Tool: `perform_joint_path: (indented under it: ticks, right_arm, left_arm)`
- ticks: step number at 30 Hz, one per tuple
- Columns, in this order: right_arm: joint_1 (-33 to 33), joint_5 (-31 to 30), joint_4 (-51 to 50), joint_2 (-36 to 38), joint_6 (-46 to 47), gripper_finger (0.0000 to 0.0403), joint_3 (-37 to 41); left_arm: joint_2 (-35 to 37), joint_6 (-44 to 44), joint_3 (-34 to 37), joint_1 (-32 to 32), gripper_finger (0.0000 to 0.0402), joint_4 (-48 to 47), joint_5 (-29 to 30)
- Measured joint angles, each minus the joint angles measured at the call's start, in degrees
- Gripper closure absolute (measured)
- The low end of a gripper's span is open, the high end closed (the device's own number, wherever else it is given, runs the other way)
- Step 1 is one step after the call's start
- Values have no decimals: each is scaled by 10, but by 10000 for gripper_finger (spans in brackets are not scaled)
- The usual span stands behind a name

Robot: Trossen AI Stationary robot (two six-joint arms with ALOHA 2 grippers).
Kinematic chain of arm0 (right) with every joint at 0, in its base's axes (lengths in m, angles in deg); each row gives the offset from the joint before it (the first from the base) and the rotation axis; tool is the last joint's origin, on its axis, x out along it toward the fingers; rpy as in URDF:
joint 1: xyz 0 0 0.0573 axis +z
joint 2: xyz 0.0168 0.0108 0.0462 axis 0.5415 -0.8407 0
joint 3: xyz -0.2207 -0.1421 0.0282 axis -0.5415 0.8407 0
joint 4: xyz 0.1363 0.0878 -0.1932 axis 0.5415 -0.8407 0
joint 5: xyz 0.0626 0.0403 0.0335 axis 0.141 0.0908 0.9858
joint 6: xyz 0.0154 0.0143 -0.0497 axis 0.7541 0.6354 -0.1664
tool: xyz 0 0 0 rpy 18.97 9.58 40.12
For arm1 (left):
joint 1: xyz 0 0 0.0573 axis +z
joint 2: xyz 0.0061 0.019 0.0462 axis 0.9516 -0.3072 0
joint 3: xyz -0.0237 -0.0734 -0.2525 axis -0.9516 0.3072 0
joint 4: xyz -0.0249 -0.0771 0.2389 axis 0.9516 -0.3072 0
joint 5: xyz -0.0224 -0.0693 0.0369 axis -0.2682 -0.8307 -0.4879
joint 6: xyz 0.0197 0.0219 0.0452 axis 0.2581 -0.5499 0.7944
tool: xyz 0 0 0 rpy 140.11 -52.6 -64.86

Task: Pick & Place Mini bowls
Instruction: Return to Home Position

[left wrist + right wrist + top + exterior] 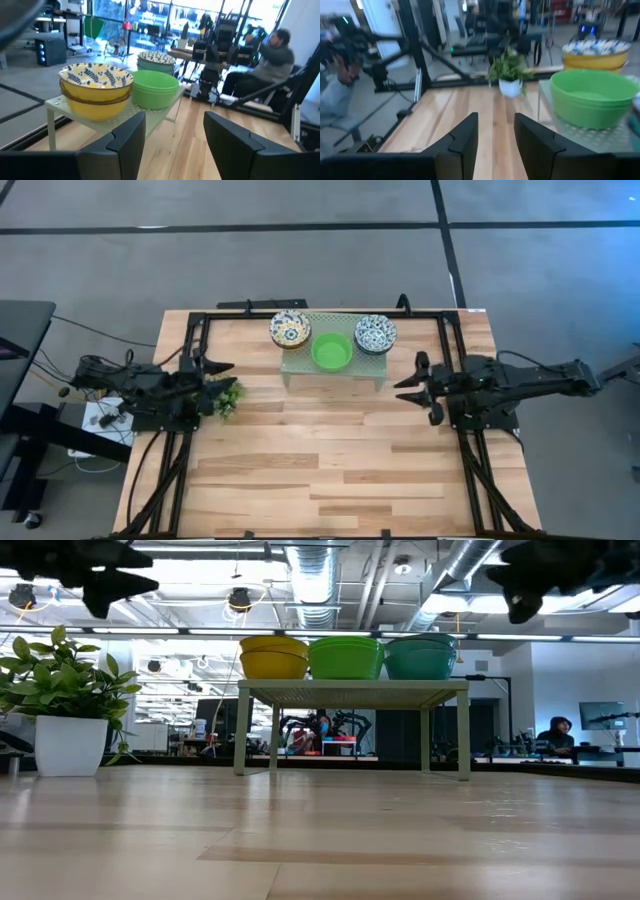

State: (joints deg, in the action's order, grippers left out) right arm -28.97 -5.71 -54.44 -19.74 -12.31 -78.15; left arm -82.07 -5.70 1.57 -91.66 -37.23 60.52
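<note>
The mini bowls stand in three stacks on the pale green rack (330, 368) at the far middle of the table. These are a yellow-floral stack (290, 329), a plain green stack (332, 351) and a blue-floral stack (375, 333). In the low view they show as yellow (274, 656), green (346, 657) and teal (420, 656). My left gripper (232, 376) (175, 117) hovers open to the left of the rack. My right gripper (403, 391) (495, 116) hovers open to its right. Both point toward the rack and hold nothing.
A small leafy plant in a white pot (230, 400) (60, 705) stands just beside my left gripper. The rack stands on thin legs (240, 730). Bare wood (330, 470) fills the table's near half. People sit in the room beyond (272, 55) (337, 75).
</note>
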Motion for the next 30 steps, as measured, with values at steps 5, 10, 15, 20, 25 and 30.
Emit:
perform_joint_path:
  ticks: [5, 10, 15, 20, 25, 30]
  right_arm:
    - [-8, 0, 2, 102, -10, 281, 46]
    - [-10, 0, -10, 198, -11, 281, 82]
    - [-10, 1, -35, 257, -11, 281, 108]
    - [-10, 1, -39, 249, -10, 281, 113]
    - [-9, 1, -50, 257, -12, 281, 114]
    - [-9, 1, -54, 257, -15, 281, 114]
  left_arm:
    - [84, 2, 43, 0, 199, 1, 0]
    - [84, 12, 66, 0, 199, 17, 4]
    - [90, 46, 108, 0, 199, 95, -50]
    - [89, 86, 167, 0, 199, 205, -138]
    - [90, 88, 193, 1, 199, 238, -135]
    - [90, 84, 201, 1, 199, 235, -137]
